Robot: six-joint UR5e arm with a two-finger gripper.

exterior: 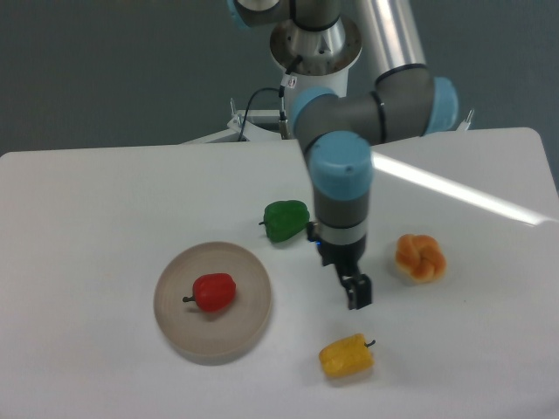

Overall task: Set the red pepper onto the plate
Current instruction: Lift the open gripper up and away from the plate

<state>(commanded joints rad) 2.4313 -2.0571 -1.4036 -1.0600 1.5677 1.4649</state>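
The red pepper (pixel 214 291) lies on its side in the middle of the beige plate (pixel 249 323), stem pointing left. Nothing touches it. My gripper (pixel 356 291) hangs well to the right of the plate, above the table between the green pepper and the yellow pepper. It holds nothing. Its fingers point down and look close together, but from this angle the gap between them is hidden.
A green pepper (pixel 286 220) sits behind and to the right of the plate. A yellow pepper (pixel 346 356) lies near the front edge, just below the gripper. An orange lobed bun (pixel 420 257) rests to the gripper's right.
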